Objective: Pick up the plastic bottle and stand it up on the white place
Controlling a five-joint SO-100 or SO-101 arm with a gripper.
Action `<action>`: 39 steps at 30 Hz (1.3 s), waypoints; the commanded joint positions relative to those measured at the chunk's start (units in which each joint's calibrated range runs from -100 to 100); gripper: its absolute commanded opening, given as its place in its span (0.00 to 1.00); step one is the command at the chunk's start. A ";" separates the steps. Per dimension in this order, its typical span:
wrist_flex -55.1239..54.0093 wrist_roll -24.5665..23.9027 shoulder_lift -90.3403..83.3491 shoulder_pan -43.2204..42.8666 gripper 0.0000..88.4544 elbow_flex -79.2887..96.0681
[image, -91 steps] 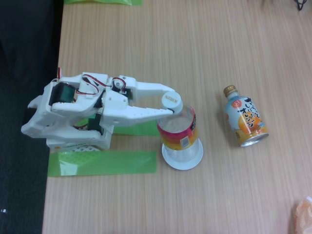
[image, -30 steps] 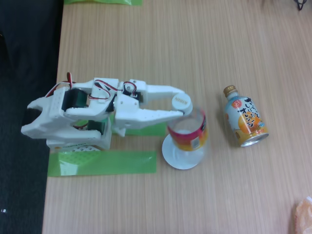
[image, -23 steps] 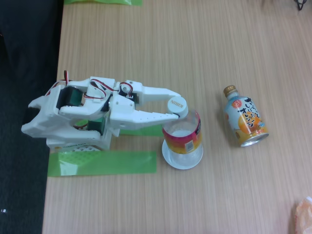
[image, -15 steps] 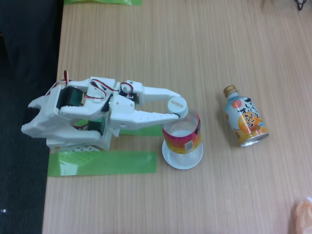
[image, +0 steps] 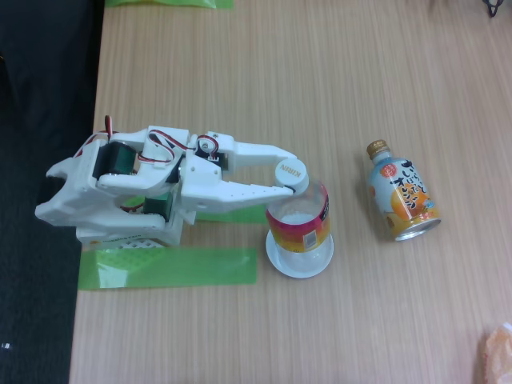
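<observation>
At the far left of the fixed view, about nine o'clock from the frame's centre, sits the white plastic arm [image: 128, 188], its body showing dark servos and thin red wires, standing over green tape strips [image: 168, 267] laid flat on the pale wood-grain table [image: 280, 72]. Its gripper [image: 290, 178] reaches toward three o'clock, the two white fingers closed around the cap end of the plastic bottle [image: 300, 222]; whether they press on the cap or the neck just below is hard to make out, since the view looks almost straight down. The bottle is clear, with a round white screw cap and a label band of pink, red and yellow, and it stands nearly upright, leaning slightly toward eleven o'clock, with its base on the white place [image: 301, 261], a small smooth round dish whose rim shows at the bottle's six o'clock side. Well apart at three o'clock lies an orange-and-pale-blue metal can [image: 402, 194] with a gold cap, on its side. An orange object [image: 498, 352] is cut off at the lower right corner.
</observation>
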 commanded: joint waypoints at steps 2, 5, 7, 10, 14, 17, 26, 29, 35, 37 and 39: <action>0.02 -0.34 0.33 0.08 0.04 -2.68; 0.02 -0.34 0.33 0.08 0.04 -2.77; 0.02 -0.34 0.42 0.08 0.04 -2.86; 0.02 -0.34 0.59 0.08 0.04 -2.86; 0.02 -0.39 0.84 0.01 0.04 -2.86; 0.02 -0.39 0.92 0.01 0.04 -2.68; 0.02 -0.39 1.01 0.01 0.04 -2.50; 0.02 -0.39 1.01 0.01 0.04 -2.41; 0.02 -0.39 1.01 0.01 0.04 -2.59; 0.02 -0.39 1.01 0.01 0.04 -2.86; 0.02 -0.39 1.01 0.01 0.04 -3.13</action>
